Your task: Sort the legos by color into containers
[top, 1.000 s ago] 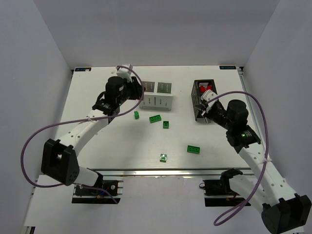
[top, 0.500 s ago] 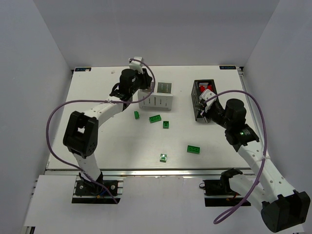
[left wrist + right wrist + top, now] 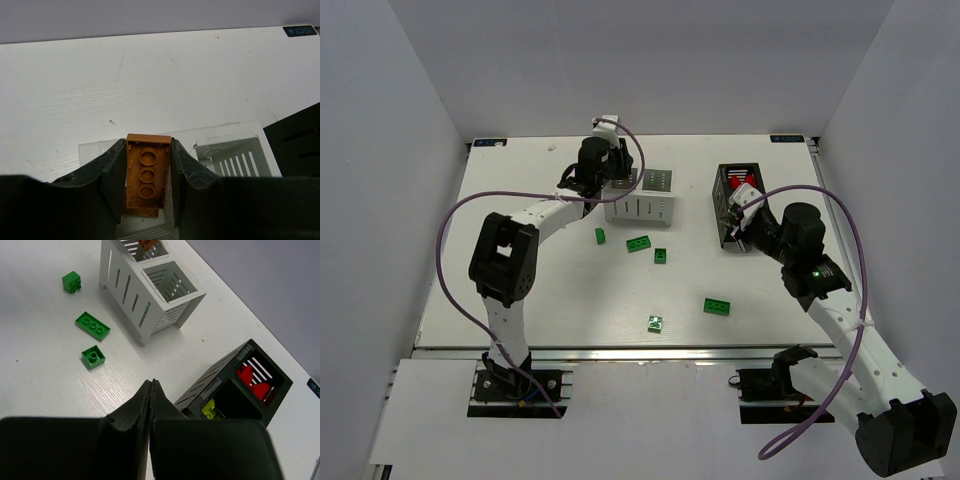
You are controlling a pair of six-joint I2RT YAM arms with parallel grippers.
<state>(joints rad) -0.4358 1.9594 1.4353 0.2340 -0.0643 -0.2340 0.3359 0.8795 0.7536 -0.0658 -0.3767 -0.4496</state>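
My left gripper [image 3: 147,146] is shut on an orange-brown brick [image 3: 147,175], its hollow underside facing the camera. It hangs over the left compartment of the white container [image 3: 642,207] [image 3: 227,150]. In the overhead view the left gripper [image 3: 617,180] is at that box's back left corner. Several green legos lie loose on the table: a small one [image 3: 602,236], a long one [image 3: 639,243], a square one [image 3: 661,255]. My right gripper [image 3: 151,383] [image 3: 741,222] is shut with nothing in it, just in front of the black container [image 3: 735,195] [image 3: 200,390].
The black container holds red bricks [image 3: 252,381] in its far compartment and a yellow-green brick [image 3: 211,409] in the near one. Two more green bricks [image 3: 717,306] [image 3: 656,323] lie nearer the front edge. The right compartment of the white box [image 3: 170,282] looks bare.
The left arm has swung right and reached back, carrying the orange-brown brick from the table's left side to above the white container's left compartment. The right arm has stayed still.
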